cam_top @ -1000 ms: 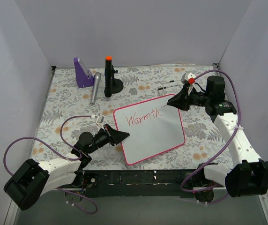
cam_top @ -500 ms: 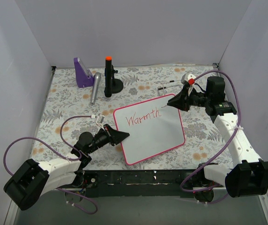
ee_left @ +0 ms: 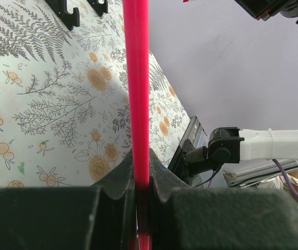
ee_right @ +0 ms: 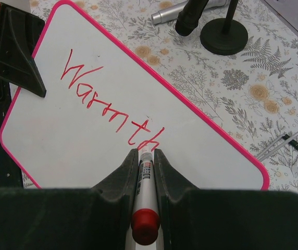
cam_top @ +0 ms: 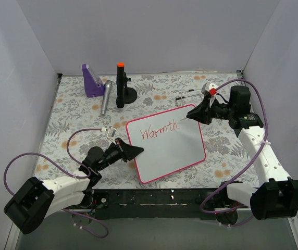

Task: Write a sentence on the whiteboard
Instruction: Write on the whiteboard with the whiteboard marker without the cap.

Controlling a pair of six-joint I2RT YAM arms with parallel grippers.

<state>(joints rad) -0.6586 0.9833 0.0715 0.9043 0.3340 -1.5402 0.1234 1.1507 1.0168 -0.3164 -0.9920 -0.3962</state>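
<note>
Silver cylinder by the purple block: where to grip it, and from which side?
Likely the near half, from straight above, jaws across its width. The silver cylinder lies flat, pointing roughly away from the arms. Its far end sits between the purple block and black stand, leaving less finger room there.

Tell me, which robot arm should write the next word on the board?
Right. The right gripper grips the marker, its tip at the end of Warmth on the whiteboard. The left gripper has no pen; it clamps the board's pink frame.
</note>
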